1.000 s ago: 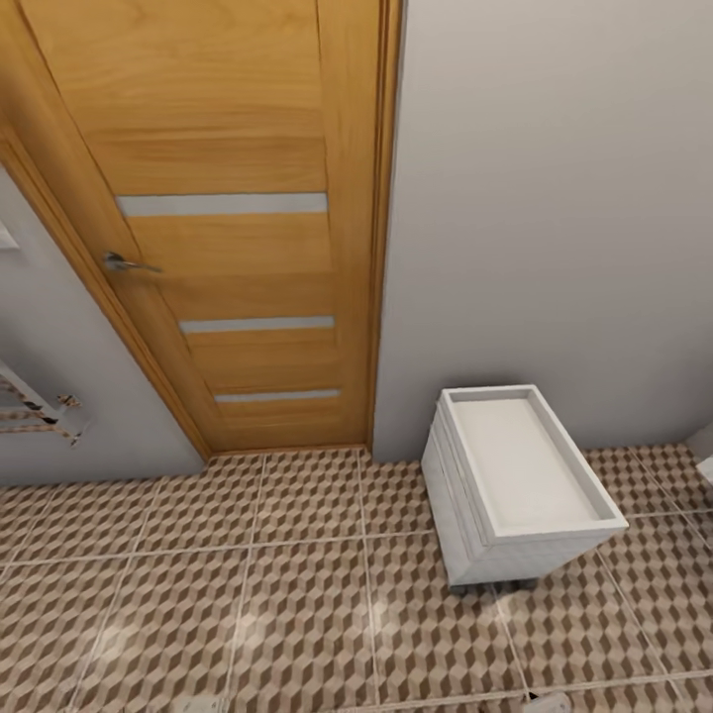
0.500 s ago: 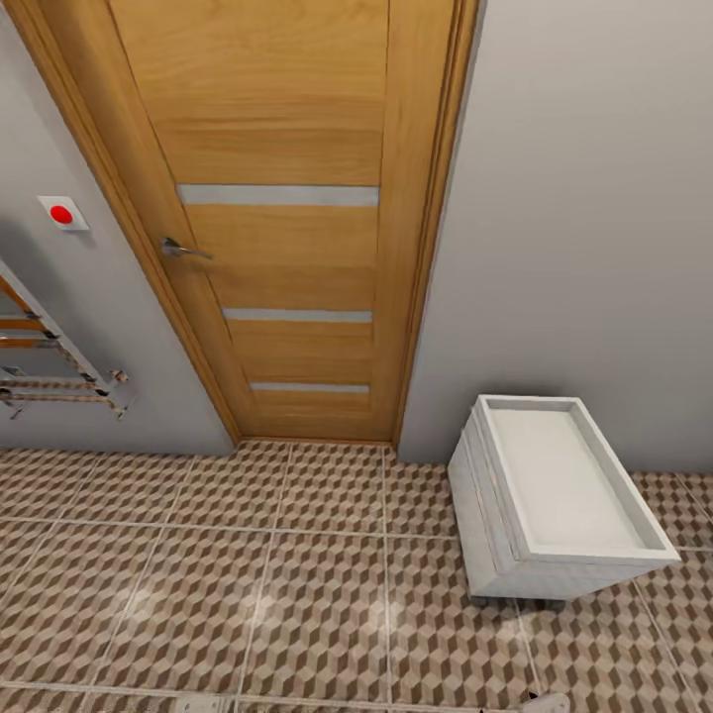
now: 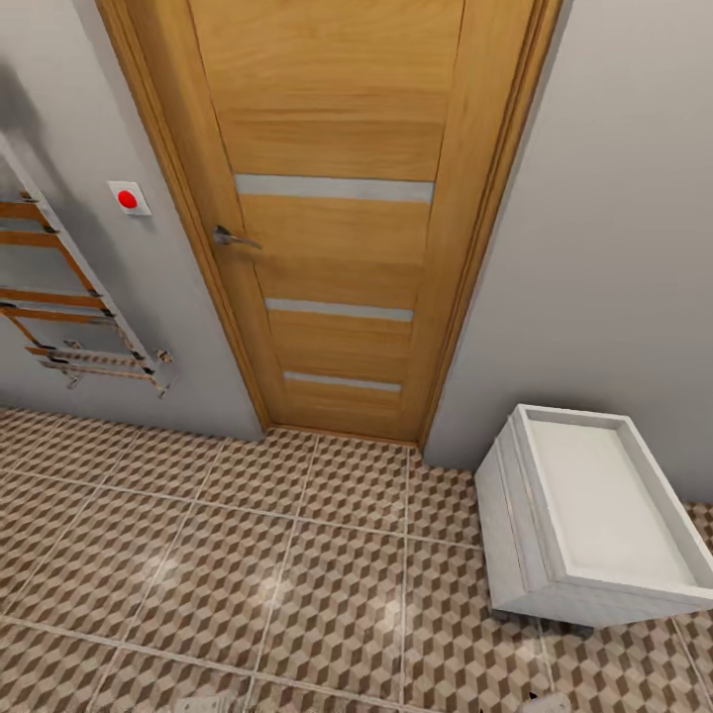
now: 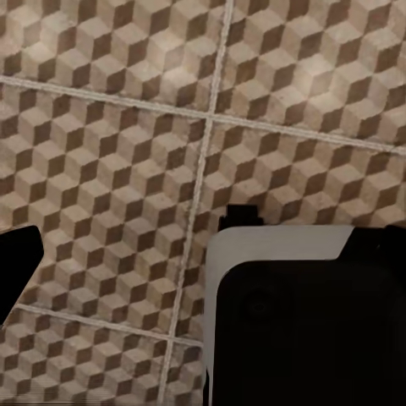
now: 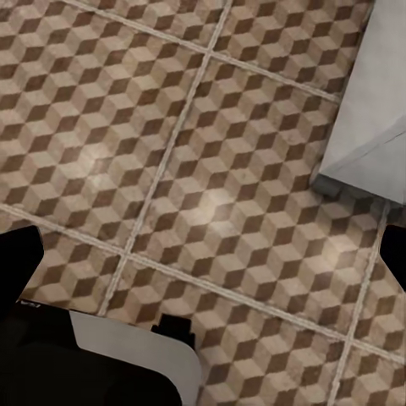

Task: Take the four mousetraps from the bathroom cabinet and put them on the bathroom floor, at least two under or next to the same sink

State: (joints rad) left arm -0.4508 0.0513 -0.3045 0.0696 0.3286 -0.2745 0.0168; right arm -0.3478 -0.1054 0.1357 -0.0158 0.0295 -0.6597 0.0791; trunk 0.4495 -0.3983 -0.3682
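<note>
The bathroom floor (image 3: 297,564), brown-and-beige cube-pattern tiles with pale grout, spreads before me in the head view. The mousetraps, the cabinet and the bathroom sink are out of view. In the left wrist view my left gripper (image 4: 203,254) hangs over bare tiles (image 4: 110,144), its dark fingers wide apart and nothing between them. A black-and-white part of my own body (image 4: 296,321) lies below it. My right gripper (image 5: 203,262) is also open and empty above the tiles (image 5: 169,127).
A closed orange-brown door (image 3: 337,218) with a metal handle (image 3: 233,237) stands ahead in a grey wall. A towel rail (image 3: 69,317) and a red button (image 3: 128,198) hang to its left. A low white unit (image 3: 594,515) stands at the right wall; its corner (image 5: 372,110) is near my right gripper.
The camera has turned left: the door and the white unit have slid right in the picture, and the towel rail and red button have come further into view. Nothing in the room itself moved.
</note>
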